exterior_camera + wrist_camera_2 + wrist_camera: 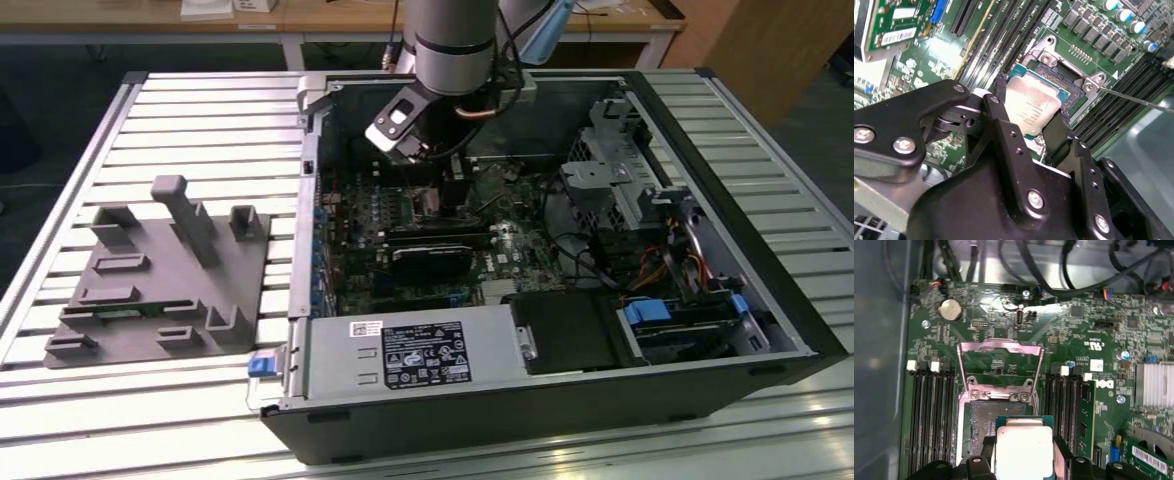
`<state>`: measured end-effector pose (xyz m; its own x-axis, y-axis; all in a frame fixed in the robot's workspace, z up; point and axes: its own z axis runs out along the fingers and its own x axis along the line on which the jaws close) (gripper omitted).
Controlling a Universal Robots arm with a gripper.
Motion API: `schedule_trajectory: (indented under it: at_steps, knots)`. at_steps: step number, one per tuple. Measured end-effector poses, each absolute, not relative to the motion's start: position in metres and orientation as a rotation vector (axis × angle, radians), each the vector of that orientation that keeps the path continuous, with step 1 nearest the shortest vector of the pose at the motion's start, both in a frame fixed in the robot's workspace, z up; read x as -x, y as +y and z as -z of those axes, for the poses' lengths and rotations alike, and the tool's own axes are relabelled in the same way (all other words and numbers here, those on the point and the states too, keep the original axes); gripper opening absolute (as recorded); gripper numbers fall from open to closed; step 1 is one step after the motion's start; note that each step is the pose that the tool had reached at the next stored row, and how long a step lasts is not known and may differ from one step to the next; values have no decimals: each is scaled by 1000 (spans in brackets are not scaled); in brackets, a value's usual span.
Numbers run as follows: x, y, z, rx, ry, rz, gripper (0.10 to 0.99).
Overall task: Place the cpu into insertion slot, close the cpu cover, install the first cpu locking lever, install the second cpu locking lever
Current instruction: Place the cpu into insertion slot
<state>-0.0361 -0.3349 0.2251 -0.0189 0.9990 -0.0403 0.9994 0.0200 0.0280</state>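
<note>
My gripper [1029,125] is shut on the cpu [1031,107], a flat silvery square chip pinched by its two side edges between the black fingers [999,117]. In the first wrist view the cpu [1021,450] hangs partly over the open insertion slot [983,422], offset toward one side of it and apart from it. The cpu cover [999,346], a thin silver frame with a square window, stands swung open beyond the slot. A thin metal locking lever [1139,97] sticks out past a slot corner. In the exterior view the gripper [447,175] reaches down into the open computer case.
Black memory slots [929,415] flank the socket on both sides. A graphics card [434,255], a power supply [407,350] and a drive cage [607,170] fill the case. A grey fixture [160,275] lies on the slatted table on the exterior view's left.
</note>
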Motion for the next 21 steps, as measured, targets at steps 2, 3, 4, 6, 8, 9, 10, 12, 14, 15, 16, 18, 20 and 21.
schedule_trajectory:
  at_steps: [2,3,4,6,8,9,10,12,14,15,16,18,20,21]
  knots:
    - [36,-335,-225,-2171,2204,13,541]
    - [36,-335,-225,-2171,2204,13,541]
    - [36,-335,-225,-2171,2204,12,541]
    - [36,-335,-225,-2175,2207,-5,541]
    - [36,-335,-224,-2178,2210,-27,541]
    - [37,-335,-224,-2179,2211,-37,541]
    - [37,-335,-224,-2180,2211,-47,541]
    - [37,-335,-223,-2182,2213,-64,541]
    - [37,-335,-222,-2185,2215,-78,541]
    - [37,-335,-221,-2185,2215,-79,541]
    - [37,-335,-221,-2185,2215,-79,541]
    - [37,-335,-221,-2185,2215,-79,541]
    - [37,-335,-221,-2185,2215,-79,541]
    - [37,-335,-221,-2185,2215,-79,541]
